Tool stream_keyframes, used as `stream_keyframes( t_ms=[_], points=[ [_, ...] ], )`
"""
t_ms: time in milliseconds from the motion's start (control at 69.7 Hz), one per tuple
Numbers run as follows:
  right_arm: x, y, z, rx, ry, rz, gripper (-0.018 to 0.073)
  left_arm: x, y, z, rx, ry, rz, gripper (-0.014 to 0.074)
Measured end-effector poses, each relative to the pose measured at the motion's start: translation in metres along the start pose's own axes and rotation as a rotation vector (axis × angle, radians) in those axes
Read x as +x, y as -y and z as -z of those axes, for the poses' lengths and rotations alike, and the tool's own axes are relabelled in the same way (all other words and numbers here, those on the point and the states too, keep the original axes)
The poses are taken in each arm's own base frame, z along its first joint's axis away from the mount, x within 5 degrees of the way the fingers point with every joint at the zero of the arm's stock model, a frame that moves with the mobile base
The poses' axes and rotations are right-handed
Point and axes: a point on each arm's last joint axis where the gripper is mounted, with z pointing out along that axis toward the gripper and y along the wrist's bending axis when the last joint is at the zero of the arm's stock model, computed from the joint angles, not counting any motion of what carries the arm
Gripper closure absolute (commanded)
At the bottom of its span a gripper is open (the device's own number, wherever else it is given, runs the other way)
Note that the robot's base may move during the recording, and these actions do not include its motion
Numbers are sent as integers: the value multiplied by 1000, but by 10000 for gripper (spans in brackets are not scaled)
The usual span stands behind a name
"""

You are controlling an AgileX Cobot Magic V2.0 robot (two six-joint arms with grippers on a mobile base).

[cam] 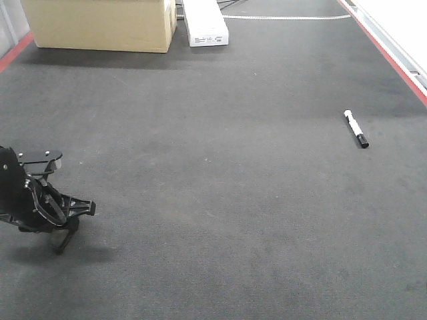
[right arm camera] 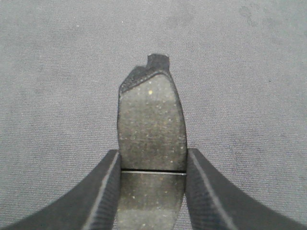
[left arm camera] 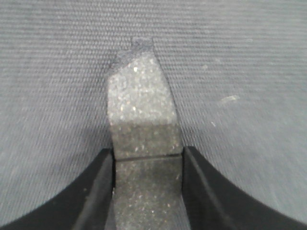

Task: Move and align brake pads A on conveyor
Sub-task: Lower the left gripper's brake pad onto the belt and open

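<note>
Jaws of the left gripper [left arm camera: 147, 153] pinch a brake pad [left arm camera: 141, 105] by its long edges. The right gripper [right arm camera: 152, 155] likewise clamps a second brake pad [right arm camera: 151, 115]. Both pads are over the conveyor [cam: 220, 167]; contact with it cannot be determined. A marker pen [cam: 355, 129] lies on the belt at far right.

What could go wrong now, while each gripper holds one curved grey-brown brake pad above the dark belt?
1. The left gripper holds one grey-brown curved brake pad with much of it sticking out past the fingers. The right gripper holds the other pad likewise. Either may pivot on release and lie crooked.
2. A black-and-white marker pen lies on the dark charcoal felt-like conveyor belt; a pad could land on it.
</note>
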Motion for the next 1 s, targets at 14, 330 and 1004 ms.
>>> stream_keyframes(
  t_ms=[14, 330, 1004],
  points=[
    [0, 0, 0, 0, 0, -6, 552, 0, 0, 0, 0, 2, 0, 510],
    [0, 0, 0, 0, 0, 0, 552, -5, 0, 0, 1, 32, 0, 256],
    [0, 0, 0, 0, 0, 0, 552, -11, 7, 66, 19, 184, -62, 148]
  ],
)
